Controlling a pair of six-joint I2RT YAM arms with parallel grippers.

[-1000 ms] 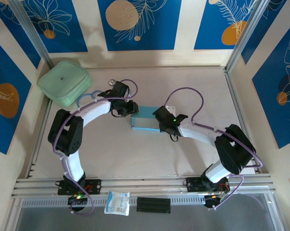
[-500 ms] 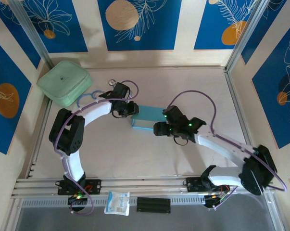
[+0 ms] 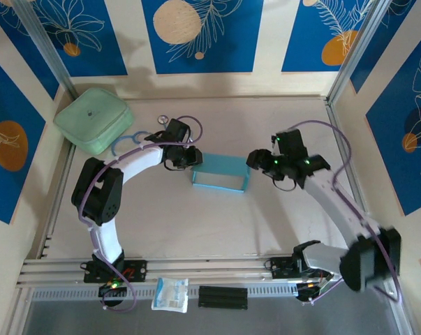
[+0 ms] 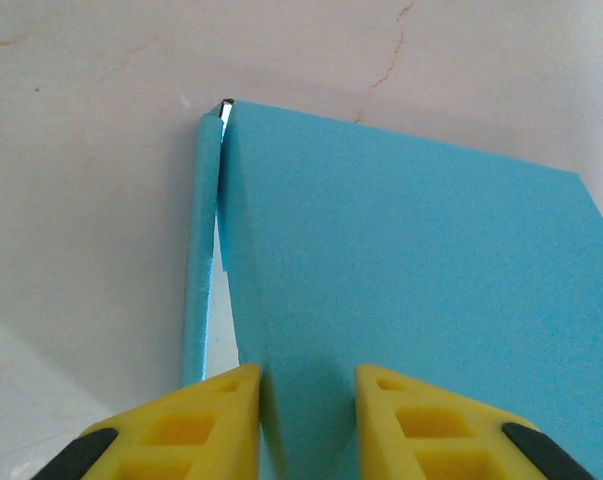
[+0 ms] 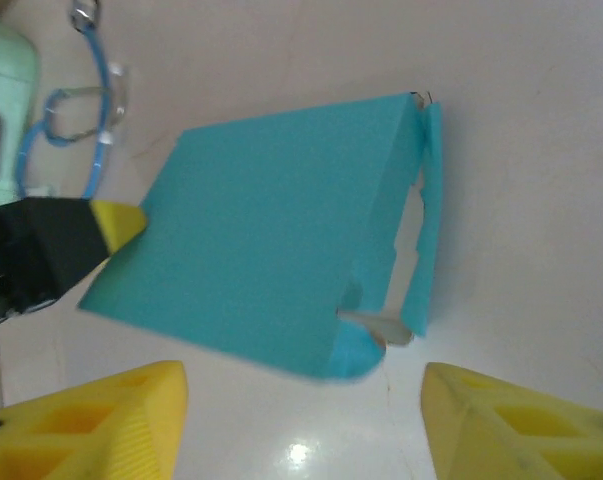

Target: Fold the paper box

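Paper box [image 5: 271,230]: left end effector [image 4: 308,390] pinching edge; right end effector [image 5: 306,405] spread, apart.

— What is lost in the left wrist view?
— The paper box [image 4: 411,290] is cropped at the right and bottom edges, and the left gripper [image 4: 306,385] fingers are cut off low down.
— And in the right wrist view?
— The right gripper [image 5: 303,375] fingers are cropped at the bottom and the green case [image 5: 1,70] at the left. The blue loop [image 5: 106,100] is blurred.
— From above?
— The paper box's left end is covered by the left gripper.
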